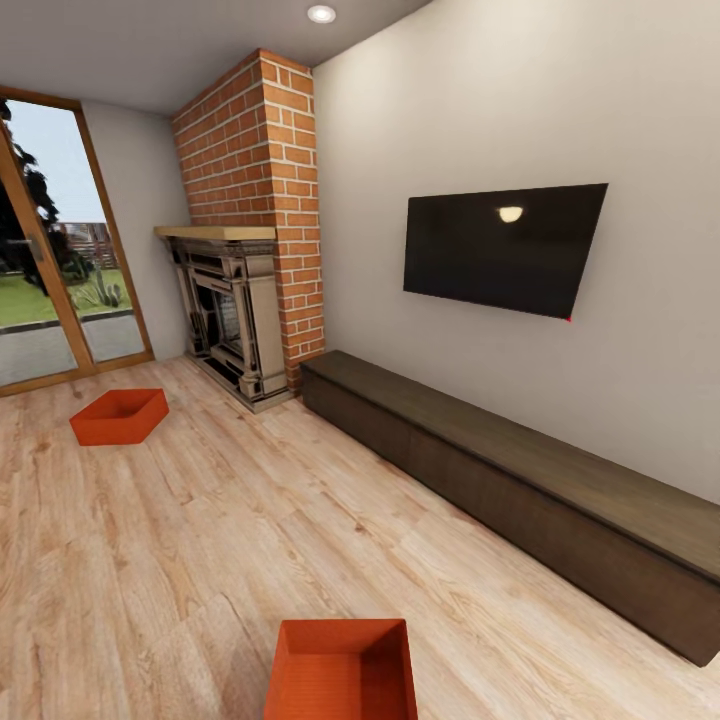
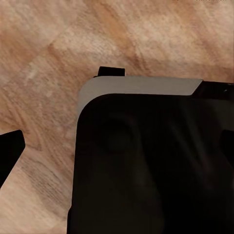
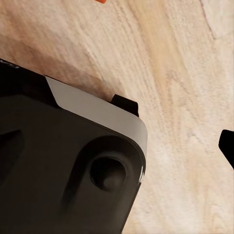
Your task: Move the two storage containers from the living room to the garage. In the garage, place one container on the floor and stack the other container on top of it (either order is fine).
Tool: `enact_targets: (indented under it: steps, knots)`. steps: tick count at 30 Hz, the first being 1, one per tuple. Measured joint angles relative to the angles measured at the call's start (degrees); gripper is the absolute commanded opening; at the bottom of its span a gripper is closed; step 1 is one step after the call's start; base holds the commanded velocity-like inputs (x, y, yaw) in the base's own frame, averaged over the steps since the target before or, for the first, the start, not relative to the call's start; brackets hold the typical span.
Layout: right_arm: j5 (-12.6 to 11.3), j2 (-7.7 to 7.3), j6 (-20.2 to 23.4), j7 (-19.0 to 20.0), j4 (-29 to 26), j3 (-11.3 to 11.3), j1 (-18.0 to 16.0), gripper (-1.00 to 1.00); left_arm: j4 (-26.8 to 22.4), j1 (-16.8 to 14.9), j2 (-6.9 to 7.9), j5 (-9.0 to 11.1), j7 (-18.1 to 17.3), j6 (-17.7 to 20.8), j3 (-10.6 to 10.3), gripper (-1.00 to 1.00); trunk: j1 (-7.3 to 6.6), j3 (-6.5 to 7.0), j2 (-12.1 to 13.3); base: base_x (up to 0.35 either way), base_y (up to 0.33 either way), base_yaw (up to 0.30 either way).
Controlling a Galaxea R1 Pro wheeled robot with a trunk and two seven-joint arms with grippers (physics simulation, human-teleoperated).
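Note:
I am in the living room, on light wood-plank flooring. One orange-red storage container (image 1: 342, 668) lies close in front of me at the bottom of the head view, open side up and empty. The other storage container (image 1: 120, 415) sits farther off to the left, near the glass door. A dark tip of one of my left gripper's fingertips (image 2: 9, 151) shows over the planks in the left wrist view. One of the right gripper's fingertips (image 3: 228, 146) shows likewise in the right wrist view, where an orange sliver of a container (image 3: 100, 1) is also visible. The garage is out of view.
A red-brick fireplace (image 1: 240, 300) stands at the back. A long low dark-brown cabinet (image 1: 520, 480) runs along the right wall under a black TV (image 1: 505, 248). A glass door (image 1: 50, 270) is at the left. My dark base (image 2: 146, 161) (image 3: 63, 161) fills much of both wrist views.

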Motion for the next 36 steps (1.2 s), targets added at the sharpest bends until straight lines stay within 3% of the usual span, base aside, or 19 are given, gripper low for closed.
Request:
enact_targets:
  steps: [22,36]
  knots:
    - [-0.2,-0.64,-0.16,0.0,0.0,0.0,0.0,1.0,-0.47,0.0,-1.1,-0.29,-0.22,0.5,0.04,1.0,0.0,0.0,0.0,0.0,0.0,0.0]
    - [-0.19,-0.68,-0.22,-0.04,0.0,0.0,0.0,1.0,-0.42,0.0,-1.29,-0.19,-0.15,0.53,0.0,1.0,2.64,-2.15,-4.81,0.0,0.0,0.0]
